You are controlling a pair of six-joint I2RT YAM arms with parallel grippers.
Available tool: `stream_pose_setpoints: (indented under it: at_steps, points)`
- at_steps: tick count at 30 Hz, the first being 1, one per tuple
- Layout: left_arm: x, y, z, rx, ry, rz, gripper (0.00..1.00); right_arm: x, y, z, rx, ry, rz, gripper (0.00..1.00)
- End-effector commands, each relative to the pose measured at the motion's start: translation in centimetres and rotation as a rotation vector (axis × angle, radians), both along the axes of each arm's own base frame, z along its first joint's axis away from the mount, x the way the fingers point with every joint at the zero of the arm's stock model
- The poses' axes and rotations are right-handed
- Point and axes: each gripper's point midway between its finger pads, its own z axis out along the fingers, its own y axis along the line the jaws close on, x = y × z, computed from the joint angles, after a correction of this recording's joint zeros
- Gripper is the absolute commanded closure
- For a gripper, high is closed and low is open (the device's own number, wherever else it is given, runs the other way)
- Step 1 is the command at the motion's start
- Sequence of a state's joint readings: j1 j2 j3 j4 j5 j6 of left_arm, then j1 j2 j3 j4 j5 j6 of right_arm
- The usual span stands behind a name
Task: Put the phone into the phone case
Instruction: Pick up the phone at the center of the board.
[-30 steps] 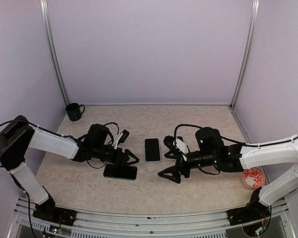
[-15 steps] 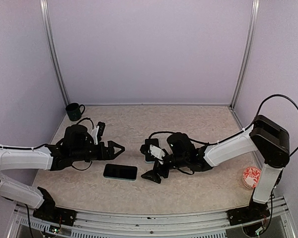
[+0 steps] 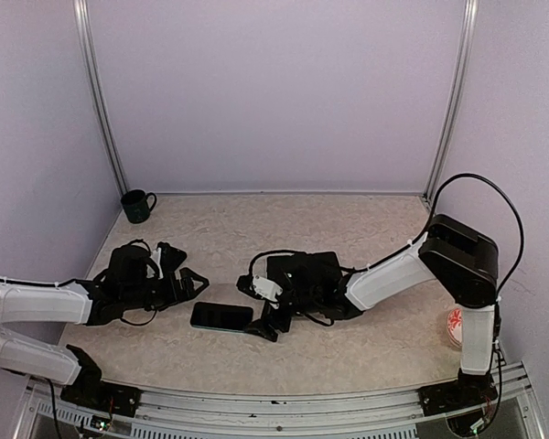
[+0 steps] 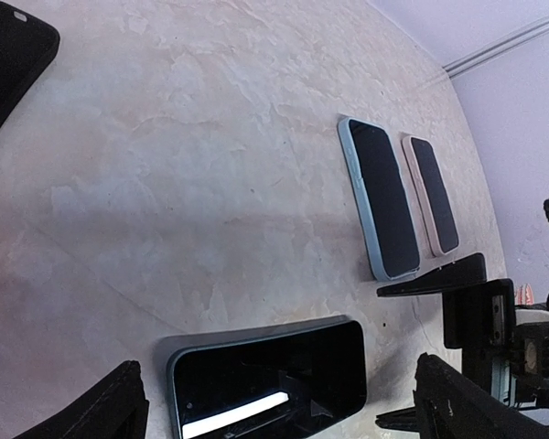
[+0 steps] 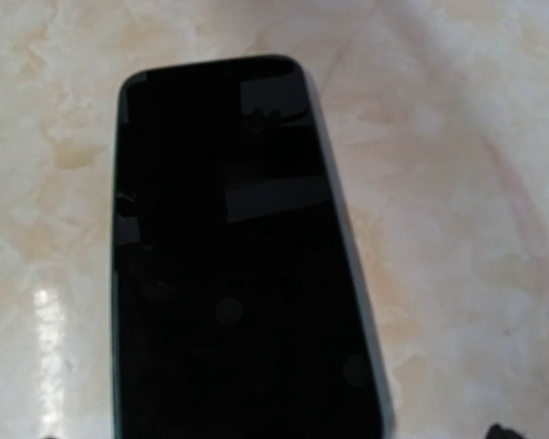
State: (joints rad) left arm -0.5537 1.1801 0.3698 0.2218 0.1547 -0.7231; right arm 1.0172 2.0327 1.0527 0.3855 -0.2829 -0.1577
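Two black-tipped arms reach in low over the mottled beige stone-look worktop (image 3: 366, 347), one from each side. The left tool (image 3: 190, 283) has its fingers spread apart and holds nothing, sitting just left of the dark glossy phone lying flat in a blue-grey rim (image 3: 221, 316). The right tool (image 3: 261, 311) also stands wide apart, empty, its tips just beside the right end of that same phone. From the right wrist the black screen (image 5: 238, 265) fills most of the view, face up, lying bare on the surface.

From the left wrist, farther off, I can see a second black-screened slab in a pale blue case (image 4: 380, 210) and beside it a narrower one with a pinkish rim (image 4: 432, 194), side by side and nearly touching; which is phone and which is case I cannot tell.

A dark green mug (image 3: 137, 206) stands in the far left corner. A red-patterned round dish (image 3: 455, 326) sits at the right edge, partly behind the right arm.
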Motion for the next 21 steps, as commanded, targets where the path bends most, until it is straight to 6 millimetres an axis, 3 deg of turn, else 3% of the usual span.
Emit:
stream_pose_setpoints:
  at_steps: [1, 12, 21]
  points:
    - [0.2, -0.1, 0.2, -0.037, -0.006, 0.007, 0.01, 0.0, 0.8, -0.7, -0.013, -0.008, 0.008, 0.0]
    - [0.1, -0.1, -1.2, -0.058, 0.03, 0.0, 0.01, 0.0, 1.3, -2.4, -0.028, 0.007, 0.02, 0.01]
    - [0.1, -0.8, -1.8, -0.084, 0.054, -0.023, 0.01, -1.0, 1.8, -3.3, -0.018, 0.008, 0.081, 0.01]
